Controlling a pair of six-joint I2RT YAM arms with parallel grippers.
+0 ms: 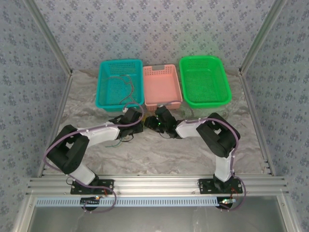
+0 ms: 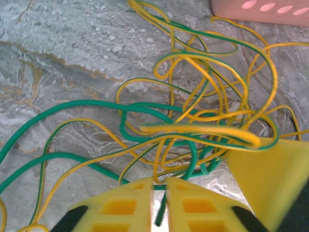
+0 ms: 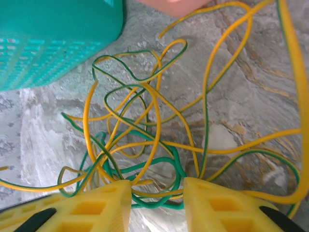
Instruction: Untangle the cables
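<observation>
The cables (image 2: 193, 129) lie as one loose tangle of thin yellow, yellow-green and green wires on the marbled table, just in front of the pink basket (image 1: 162, 100). My left gripper (image 2: 159, 186) is shut on them: a green wire and a yellow loop run into the narrow slit between its yellow fingers (image 2: 128, 205). My right gripper (image 3: 157, 193) faces it from the other side, jaws apart, with a green wire (image 3: 147, 163) and yellow strands lying in the gap. In the top view both grippers (image 1: 137, 121) (image 1: 157, 123) meet nose to nose over the tangle.
Three baskets stand in a row at the back: teal (image 1: 104, 92) with a dark wire (image 1: 128, 87) in it, pink, and green (image 1: 205, 100). The teal basket's wall (image 3: 48, 38) is close to the right gripper. A loose wire (image 1: 116, 143) trails under the left arm.
</observation>
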